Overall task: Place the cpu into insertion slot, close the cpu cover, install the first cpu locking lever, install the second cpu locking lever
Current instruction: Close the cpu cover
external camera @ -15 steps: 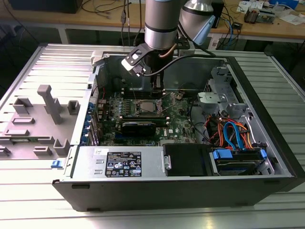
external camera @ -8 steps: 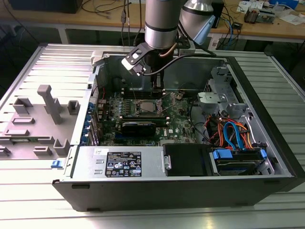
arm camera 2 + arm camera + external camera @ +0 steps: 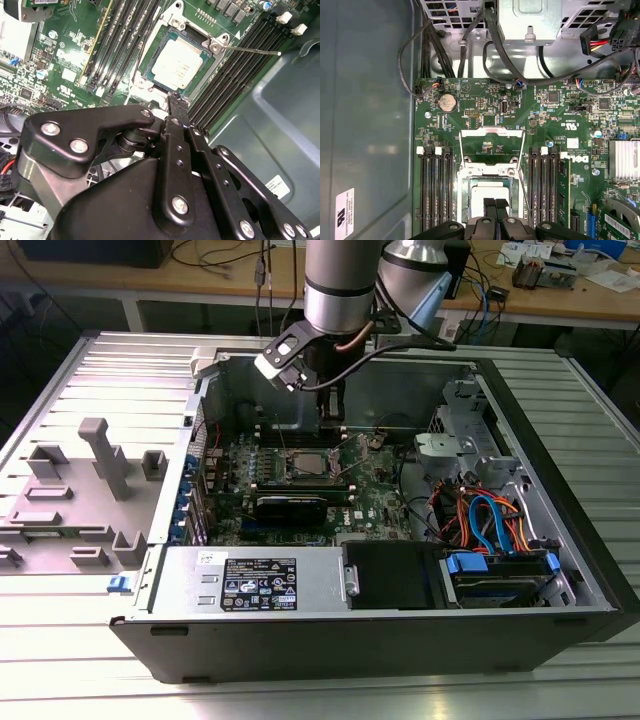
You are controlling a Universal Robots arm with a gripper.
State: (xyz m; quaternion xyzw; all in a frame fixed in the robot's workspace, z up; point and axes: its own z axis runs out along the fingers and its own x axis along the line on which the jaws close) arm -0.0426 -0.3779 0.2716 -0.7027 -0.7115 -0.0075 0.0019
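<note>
The gripper's (image 3: 176,99) black, bolted linkage bars are nearest the lens in the second wrist view, narrowing to two slim fingers (image 3: 489,205) pressed side by side with nothing between them. Their tips hang just above the edge of the cpu (image 3: 175,62), though I cannot tell whether they touch it. The cpu is a flat square with a pale, matte metal top. It sits in the insertion slot (image 3: 148,70), framed by the slot's dark border and silver rim. The cpu cover (image 3: 491,133), a thin silver frame, is swung open away from the slot, with green board showing through its window. A thin metal lever (image 3: 250,49) sticks out beside the slot.

From the exterior view's left come a grey plastic fixture (image 3: 95,465) with blocky posts, then the open computer case (image 3: 350,640) of dark sheet metal, then orange and blue cables (image 3: 490,520) at its right end. All rest on a ribbed metal table (image 3: 90,670). Wooden benches (image 3: 560,300) strewn with wires stand behind. Long black memory slots (image 3: 436,185) flank the insertion slot.
</note>
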